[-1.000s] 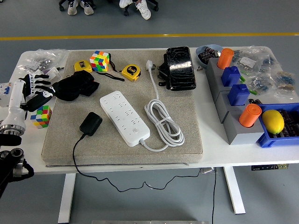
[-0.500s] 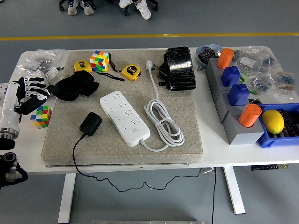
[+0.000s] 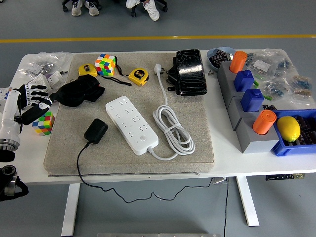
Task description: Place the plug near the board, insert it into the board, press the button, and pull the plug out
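While nothing has been picked up yet, the left hand [image 3: 33, 98] hangs at the table's left edge with its fingers loosely spread and holding nothing, so I judge the first step, bringing the plug to the board, has not begun. The right hand shows only in part at the bottom-left corner of the view, its fingers out of sight.

The black plug [image 3: 96, 131] lies on the grey mat [image 3: 197, 128], to the right of the hand and a little nearer the table's front, its cable [image 3: 79, 170] trailing off the front edge. The white power board [image 3: 132, 123] sits just beyond the plug, further right of the hand, close to it but not touching.

The next move, as I see it, calls for a reach rightward over the mat's edge and a grip on the plug's body, then turning it so its prongs face a socket row.

Counting: one plug, one board, two colour cubes (one [image 3: 43, 122] just beside the hand, one [image 3: 105, 63] further off), two yellow tape measures [image 3: 138, 76], two orange cylinders [image 3: 263, 121], two blue blocks [image 3: 252, 99], one lemon [image 3: 288, 128].
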Controlling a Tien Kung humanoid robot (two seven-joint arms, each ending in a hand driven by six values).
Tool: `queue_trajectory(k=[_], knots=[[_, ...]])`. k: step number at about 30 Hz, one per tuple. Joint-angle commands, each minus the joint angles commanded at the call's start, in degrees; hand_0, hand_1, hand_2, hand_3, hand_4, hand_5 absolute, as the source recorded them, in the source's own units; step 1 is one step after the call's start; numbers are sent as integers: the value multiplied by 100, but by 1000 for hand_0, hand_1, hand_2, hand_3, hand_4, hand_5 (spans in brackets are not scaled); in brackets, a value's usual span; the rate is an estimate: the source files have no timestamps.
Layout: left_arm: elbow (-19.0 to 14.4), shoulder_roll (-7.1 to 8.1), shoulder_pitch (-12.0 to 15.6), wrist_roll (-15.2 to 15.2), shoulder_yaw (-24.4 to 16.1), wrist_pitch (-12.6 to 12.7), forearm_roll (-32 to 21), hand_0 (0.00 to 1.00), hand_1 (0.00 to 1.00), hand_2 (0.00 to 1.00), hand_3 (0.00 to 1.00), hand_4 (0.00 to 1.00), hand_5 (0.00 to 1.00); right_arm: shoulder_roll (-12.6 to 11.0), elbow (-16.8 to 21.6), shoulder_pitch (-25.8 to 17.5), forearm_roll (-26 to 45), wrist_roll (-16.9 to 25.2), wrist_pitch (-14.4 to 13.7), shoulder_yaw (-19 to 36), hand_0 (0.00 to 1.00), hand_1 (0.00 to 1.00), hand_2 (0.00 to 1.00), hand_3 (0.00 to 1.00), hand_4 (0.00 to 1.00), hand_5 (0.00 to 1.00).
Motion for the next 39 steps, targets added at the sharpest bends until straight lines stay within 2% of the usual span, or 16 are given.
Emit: queue_trajectory(k=[12,15,23,28,39], knots=[[152,-48,-250,-36,188,-13,-49,330,458,497,550,846,335,-4,22,134,-140,13,4,151,548,576,528,504,817,360],[115,-69,-236,-168,186,22,-152,330,458,497,550,846,335,-31,56,129,-282,30,-7,310,548,576,528,504,817,360],[156,-120,-318,-122,418,2,-176,328,457,496,550,846,334,17,56,0,-362,56,-19,543,548,575,527,504,817,361],[176,-173,-421,-95,542,-10,-194,328,457,496,550,846,334,65,11,-42,-219,47,-9,439,548,575,527,504,817,361],[233,-199,-503,-74,527,-103,-240,328,458,497,550,843,331,-16,73,64,-431,44,-15,610,547,577,527,503,817,363]])
